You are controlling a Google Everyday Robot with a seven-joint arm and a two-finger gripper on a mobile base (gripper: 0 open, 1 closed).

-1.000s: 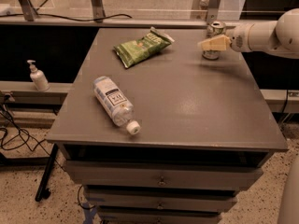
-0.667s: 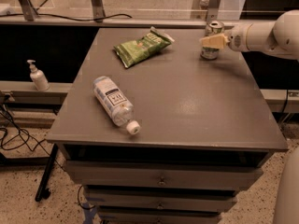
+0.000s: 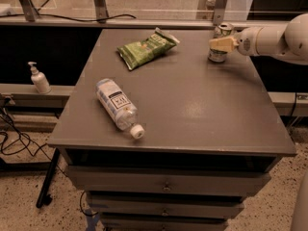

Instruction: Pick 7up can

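My gripper (image 3: 219, 44) is level with the middle of the can (image 3: 218, 56), which stands upright at the far right corner of the table (image 3: 192, 100). I cannot tell whether the gripper is clamped on it. The can looks light, thin-walled and smooth, so it may dent or slip. I would hold it around the middle of its side and squeeze gently.
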